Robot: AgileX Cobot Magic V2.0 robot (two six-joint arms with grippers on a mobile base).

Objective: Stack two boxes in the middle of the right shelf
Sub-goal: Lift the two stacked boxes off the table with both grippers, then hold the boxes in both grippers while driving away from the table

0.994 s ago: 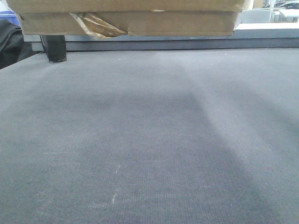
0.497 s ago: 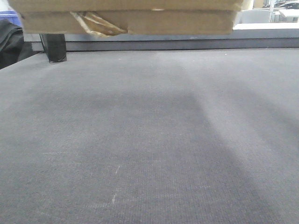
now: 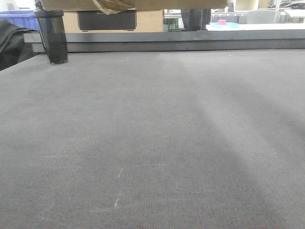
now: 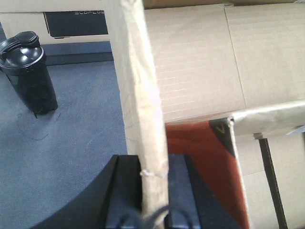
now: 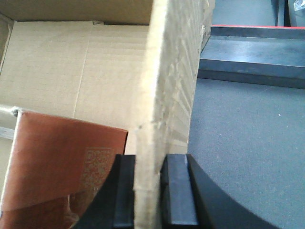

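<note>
The step in hand reads as the carry: the load is up off the worktop (image 3: pixel 152 143) and not yet at the shelf. The left gripper (image 4: pixel 152 187) is closed hard on one upright wall of the large box (image 4: pixel 143 95), the cardboard pinched flat between its jaws. The right gripper (image 5: pixel 151 188) is clamped the same way on the opposite wall (image 5: pixel 167 71). Inside the box lies an orange-red printed carton (image 5: pixel 57 152). From the front, only a brown strip shows at the top edge of the view. That strip appears to be the lower part of the large box (image 3: pixel 157 4), with its peeling tape (image 3: pixel 112 5) hanging down. It hangs well above the grey felt, toward the far edge of the worktop, where a black tumbler (image 3: pixel 52 36) stands near the far left corner. The right shelf middle is in none of the views, so the next move calls for swinging right. Both arms must travel together so the thin walls do not buckle, and the load must stay level until it is over the shelf.
</note>
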